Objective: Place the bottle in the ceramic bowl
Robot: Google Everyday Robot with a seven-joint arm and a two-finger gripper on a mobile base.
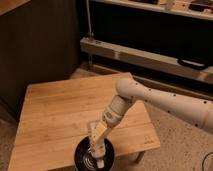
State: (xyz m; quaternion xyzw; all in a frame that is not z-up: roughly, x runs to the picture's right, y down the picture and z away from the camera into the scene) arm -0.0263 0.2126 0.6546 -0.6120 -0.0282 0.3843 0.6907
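Observation:
The ceramic bowl (82, 159) is a glossy black round bowl at the front edge of the wooden table (55, 115). My gripper (97, 142) reaches down from the right, directly over the bowl. It is part open at the bottle (100, 160), a small whitish bottle. The bottle points down inside the bowl's rim, with its lower end at or near the bowl's bottom. The fingers hide the bottle's upper part.
The white arm (150, 100) crosses the table's right half. A dark wall panel stands at the left behind the table. A low metal shelf rail (145, 57) runs behind it. The floor at the right is speckled.

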